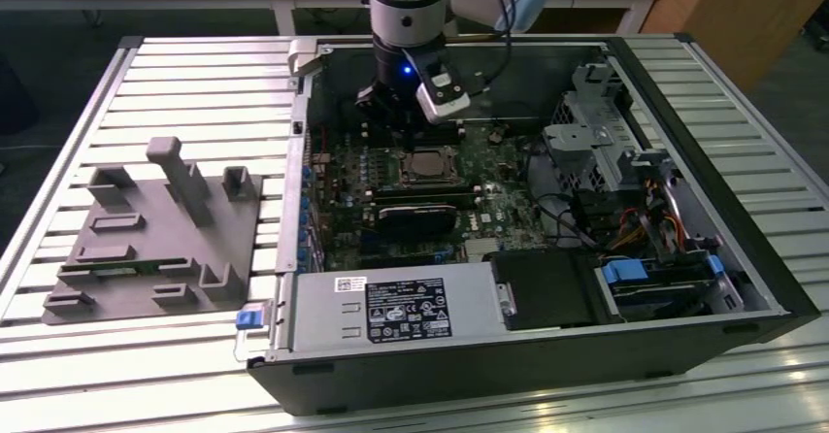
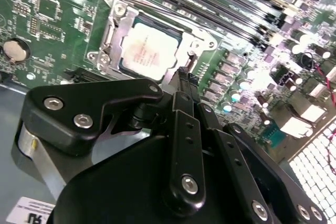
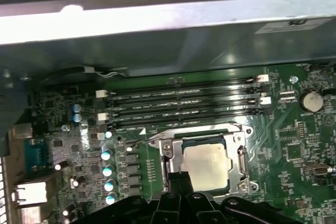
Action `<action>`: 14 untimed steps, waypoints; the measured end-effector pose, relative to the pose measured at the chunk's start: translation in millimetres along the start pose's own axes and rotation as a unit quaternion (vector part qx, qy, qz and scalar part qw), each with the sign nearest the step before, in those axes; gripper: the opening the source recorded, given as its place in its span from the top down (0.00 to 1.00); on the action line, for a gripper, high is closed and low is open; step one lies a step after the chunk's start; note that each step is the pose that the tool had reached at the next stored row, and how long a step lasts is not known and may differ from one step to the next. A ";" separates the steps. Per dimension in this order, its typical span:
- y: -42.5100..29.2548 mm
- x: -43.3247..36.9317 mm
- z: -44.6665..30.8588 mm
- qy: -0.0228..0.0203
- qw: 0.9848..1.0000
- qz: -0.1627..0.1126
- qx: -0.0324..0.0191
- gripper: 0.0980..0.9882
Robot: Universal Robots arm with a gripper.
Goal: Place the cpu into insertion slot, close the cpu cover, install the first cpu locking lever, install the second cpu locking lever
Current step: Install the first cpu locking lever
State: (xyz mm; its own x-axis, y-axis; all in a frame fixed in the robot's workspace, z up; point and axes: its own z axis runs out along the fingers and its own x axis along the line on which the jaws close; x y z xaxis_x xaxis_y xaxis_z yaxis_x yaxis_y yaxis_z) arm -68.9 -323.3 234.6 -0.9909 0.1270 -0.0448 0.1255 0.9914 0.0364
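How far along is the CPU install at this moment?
Done: the cpu sits in the insertion slot, and the cpu cover looks lowered around it. In hand: the end effector, shut and holding nothing, is at the slot's edge in both wrist views. Left: the locking levers; a thin lever lies along one side of the slot, but whether either is latched cannot be told.

The cpu (image 3: 206, 165) lay in the insertion slot (image 3: 230, 181) under the cpu cover (image 3: 195, 130), just beside the memory slots (image 3: 181, 103).
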 end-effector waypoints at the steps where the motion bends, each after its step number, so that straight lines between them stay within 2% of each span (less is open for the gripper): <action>1: -0.2 1.3 -0.1 0.000 1.000 0.000 0.000 0.99; 14: -2.7 21.4 -1.1 0.000 1.000 0.000 -0.001 0.99</action>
State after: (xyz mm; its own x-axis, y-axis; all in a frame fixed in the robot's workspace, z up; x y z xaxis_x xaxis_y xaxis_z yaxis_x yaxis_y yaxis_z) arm -90.5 -323.3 234.6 -0.9909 0.1271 -0.0445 0.1255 0.9913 0.0385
